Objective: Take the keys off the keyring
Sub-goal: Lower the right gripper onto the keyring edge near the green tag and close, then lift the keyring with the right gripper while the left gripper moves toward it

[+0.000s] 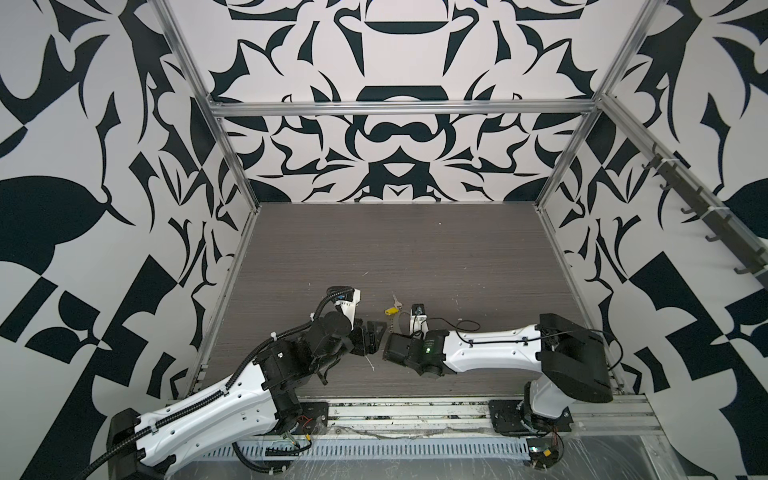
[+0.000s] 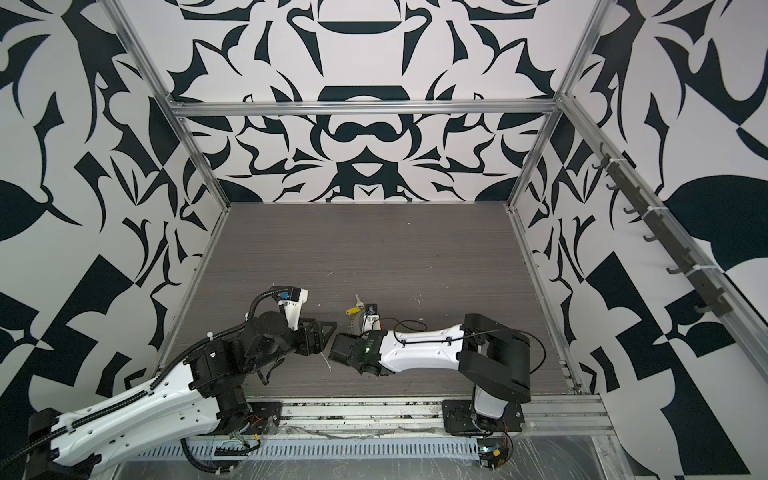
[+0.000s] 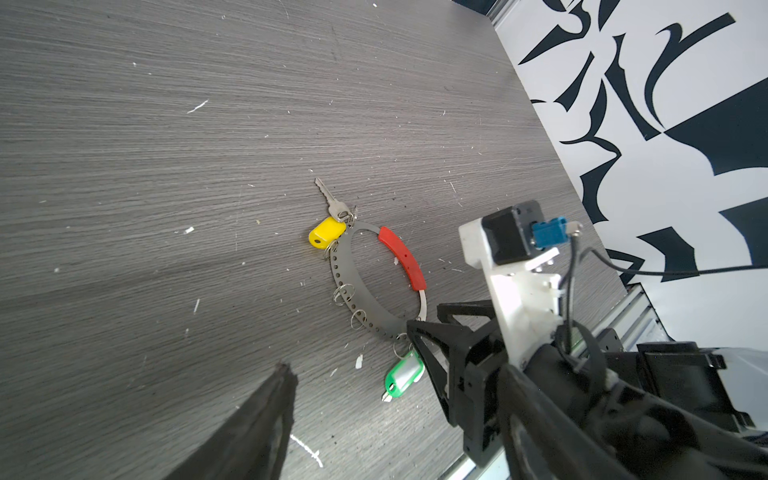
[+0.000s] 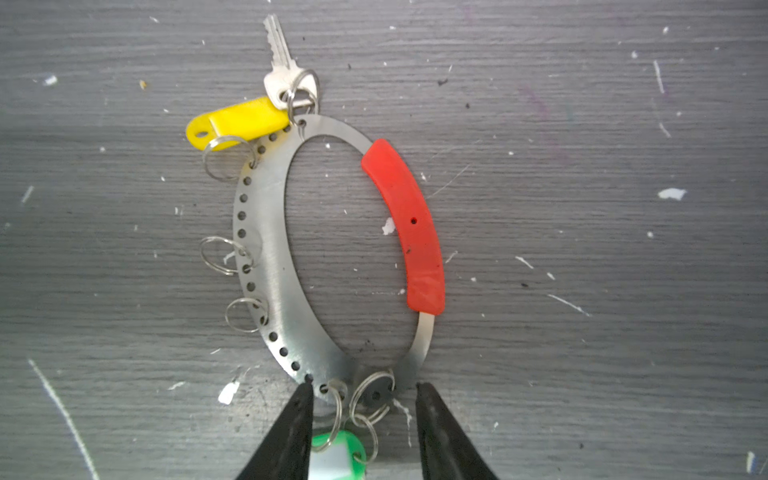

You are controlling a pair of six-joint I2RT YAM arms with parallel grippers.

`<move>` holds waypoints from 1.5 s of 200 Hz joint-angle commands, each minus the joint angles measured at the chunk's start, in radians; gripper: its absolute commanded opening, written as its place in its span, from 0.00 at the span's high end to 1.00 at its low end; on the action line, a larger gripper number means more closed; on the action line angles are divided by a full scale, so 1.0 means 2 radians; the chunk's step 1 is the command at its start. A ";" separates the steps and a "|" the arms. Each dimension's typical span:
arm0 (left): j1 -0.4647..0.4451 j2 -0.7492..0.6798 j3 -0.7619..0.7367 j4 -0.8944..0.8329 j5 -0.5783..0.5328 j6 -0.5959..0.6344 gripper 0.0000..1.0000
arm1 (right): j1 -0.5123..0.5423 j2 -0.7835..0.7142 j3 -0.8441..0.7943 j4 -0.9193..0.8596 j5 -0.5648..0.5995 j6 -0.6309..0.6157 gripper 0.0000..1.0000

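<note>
We see the keyring (image 4: 270, 257) lying flat on the grey table (image 4: 582, 166). It is a flat metal hoop, broad and punched with a row of small holes along one side and thin on the other, where a curved red sleeve (image 4: 405, 224) covers it. At one end a silver key (image 4: 279, 62) and its yellow tag (image 4: 237, 122) hang from small rings (image 4: 220, 255). At the opposite end sits the green tag (image 3: 403, 372), its key mostly hidden. A few bare rings hang between.

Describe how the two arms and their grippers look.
The left arm and right arm have white shells with black joints. A black ribbed hose runs along the left one; a thin black wire loops over the right. Left gripper and right gripper have black pointed fingers.
</note>
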State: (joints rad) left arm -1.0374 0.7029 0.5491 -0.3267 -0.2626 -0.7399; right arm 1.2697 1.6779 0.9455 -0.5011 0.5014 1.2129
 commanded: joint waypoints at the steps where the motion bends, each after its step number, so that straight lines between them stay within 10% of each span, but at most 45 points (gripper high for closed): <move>1: 0.000 -0.011 -0.008 -0.008 0.001 -0.004 0.21 | -0.006 0.005 0.012 -0.001 0.000 0.005 0.59; 210: 0.000 0.001 -0.002 -0.005 0.000 -0.001 0.20 | -0.015 -0.029 -0.034 -0.023 0.004 -0.002 0.96; 300: 0.000 0.014 0.004 -0.003 0.002 -0.002 0.20 | -0.015 -0.040 -0.070 0.027 -0.012 -0.032 0.88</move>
State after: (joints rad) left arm -1.0374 0.7280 0.5491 -0.3305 -0.2619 -0.7395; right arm 1.2430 1.6238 0.8196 -0.4538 0.4664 1.1534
